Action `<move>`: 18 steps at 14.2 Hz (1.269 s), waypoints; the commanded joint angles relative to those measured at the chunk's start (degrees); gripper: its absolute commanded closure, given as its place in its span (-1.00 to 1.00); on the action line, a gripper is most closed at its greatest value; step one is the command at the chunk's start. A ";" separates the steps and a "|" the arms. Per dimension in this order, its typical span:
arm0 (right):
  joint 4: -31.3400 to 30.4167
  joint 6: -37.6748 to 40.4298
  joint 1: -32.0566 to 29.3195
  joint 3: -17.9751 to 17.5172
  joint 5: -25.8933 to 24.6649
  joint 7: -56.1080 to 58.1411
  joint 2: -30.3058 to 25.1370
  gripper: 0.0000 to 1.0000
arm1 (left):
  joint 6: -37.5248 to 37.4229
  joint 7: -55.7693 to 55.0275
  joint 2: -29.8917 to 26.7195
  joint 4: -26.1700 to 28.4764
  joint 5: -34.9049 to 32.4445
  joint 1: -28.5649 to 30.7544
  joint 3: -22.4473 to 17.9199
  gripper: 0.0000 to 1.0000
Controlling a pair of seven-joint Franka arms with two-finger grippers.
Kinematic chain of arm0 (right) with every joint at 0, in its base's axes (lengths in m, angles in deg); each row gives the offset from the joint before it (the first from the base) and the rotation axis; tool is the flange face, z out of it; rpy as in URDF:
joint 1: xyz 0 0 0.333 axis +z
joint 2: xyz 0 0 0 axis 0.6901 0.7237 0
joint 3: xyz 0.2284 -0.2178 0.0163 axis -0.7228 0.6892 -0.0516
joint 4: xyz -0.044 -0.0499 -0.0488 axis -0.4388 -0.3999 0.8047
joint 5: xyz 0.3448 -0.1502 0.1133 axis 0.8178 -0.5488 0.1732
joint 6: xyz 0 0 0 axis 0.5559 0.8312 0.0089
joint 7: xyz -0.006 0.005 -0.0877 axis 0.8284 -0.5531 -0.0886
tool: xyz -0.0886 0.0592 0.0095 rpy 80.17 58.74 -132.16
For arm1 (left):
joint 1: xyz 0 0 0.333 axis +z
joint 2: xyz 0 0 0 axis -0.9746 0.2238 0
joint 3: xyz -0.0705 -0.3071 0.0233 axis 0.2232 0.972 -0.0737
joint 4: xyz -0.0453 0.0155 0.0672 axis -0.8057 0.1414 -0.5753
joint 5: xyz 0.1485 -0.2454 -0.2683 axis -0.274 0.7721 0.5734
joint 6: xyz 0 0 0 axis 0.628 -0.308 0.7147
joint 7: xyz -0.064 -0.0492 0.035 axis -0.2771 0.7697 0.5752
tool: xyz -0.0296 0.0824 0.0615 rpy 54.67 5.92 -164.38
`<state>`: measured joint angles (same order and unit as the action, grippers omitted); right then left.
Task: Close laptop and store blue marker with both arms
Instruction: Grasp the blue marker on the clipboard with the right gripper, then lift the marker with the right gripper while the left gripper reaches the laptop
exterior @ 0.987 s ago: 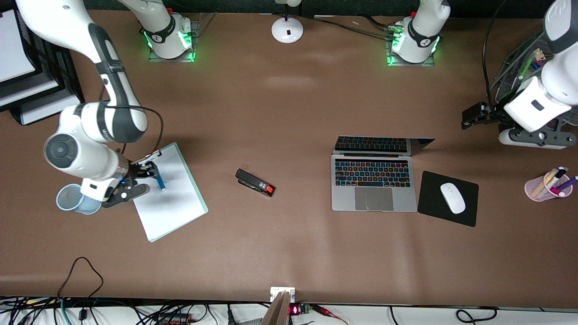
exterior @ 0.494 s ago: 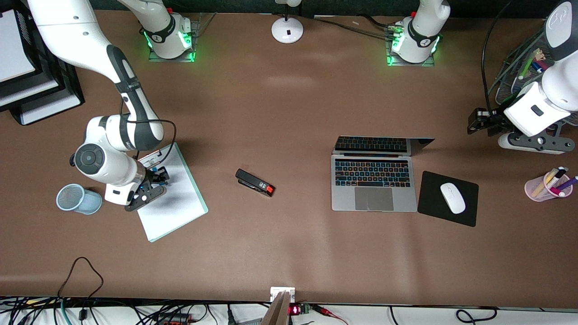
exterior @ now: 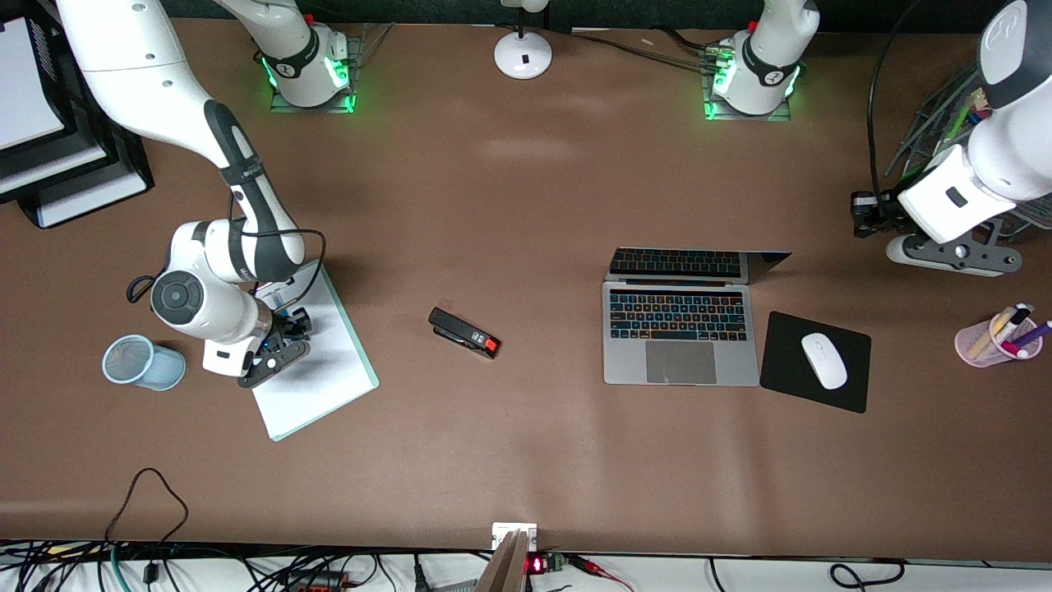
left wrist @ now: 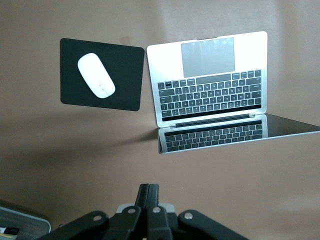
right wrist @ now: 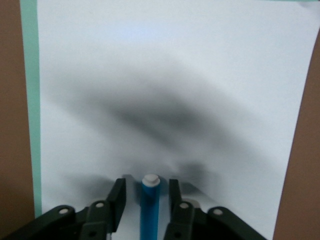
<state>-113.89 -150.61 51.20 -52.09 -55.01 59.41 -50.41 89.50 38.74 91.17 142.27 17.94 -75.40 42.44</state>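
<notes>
At the right arm's end of the bench, the right arm has swung its wrist in over the clipboard in the last second; it was higher and closer to the mesh cup before. Right claw now sits straddling the blue marker: in the right wrist view the marker stands between the two fingers with a gap either side, so the claw is part-open and not yet clamped. My read: grasp is lined up and closing is the next step; storing hasn't started.

Left arm has drifted slightly toward the laptop, and hovers over bare bench near the wire basket at its own end. Left claw: the left wrist view shows its fingers pressed together, holding nothing. Laptop is open, lid upright, with the mouse pad and mouse beside it. Closing not begun; left arm is well apart from the lid.

Hard to make out:
- Front view hides the marker almost fully under the right wrist; only the wrist view confirms it.
- The fingers don't yet touch the marker body.
- Marker's lower end is cut off in the right wrist view.
- Stapler unmoved mid-bench, irrelevant.
- Pink pen cup at the left arm's end; unclear whether it or the mesh cup is the store.
</notes>
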 commanded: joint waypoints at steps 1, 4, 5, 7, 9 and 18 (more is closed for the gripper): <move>-0.03 -0.67 -0.36 -0.10 0.93 1.52 0.10 0.24 | -2.38 0.34 0.49 -1.71 0.74 -0.34 1.13 0.98; 0.06 -1.29 -0.36 -0.10 0.93 1.52 0.54 0.25 | -3.96 -0.71 0.32 -1.54 1.53 -0.34 2.18 0.98; 0.06 -1.38 -0.36 -0.10 0.93 1.52 0.72 0.29 | -5.27 -1.50 0.14 -1.19 1.97 -0.26 2.71 0.98; 0.14 -1.55 -0.36 -0.10 0.93 1.52 1.16 0.31 | -7.65 -2.30 -0.13 -0.31 3.54 -0.26 3.33 0.98; 0.23 -1.73 -0.45 -0.10 0.93 1.52 1.16 0.45 | -7.49 -2.56 -0.13 1.44 7.05 -0.26 3.42 0.99; 8.91 11.42 -3.78 -0.02 1.19 1.69 -4.11 1.00 | 12.36 -14.15 -4.95 21.99 8.21 -0.08 12.29 0.99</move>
<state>-108.11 -145.11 49.13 -51.64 -55.01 59.49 -51.87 97.10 26.59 90.45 157.41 25.20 -75.97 53.24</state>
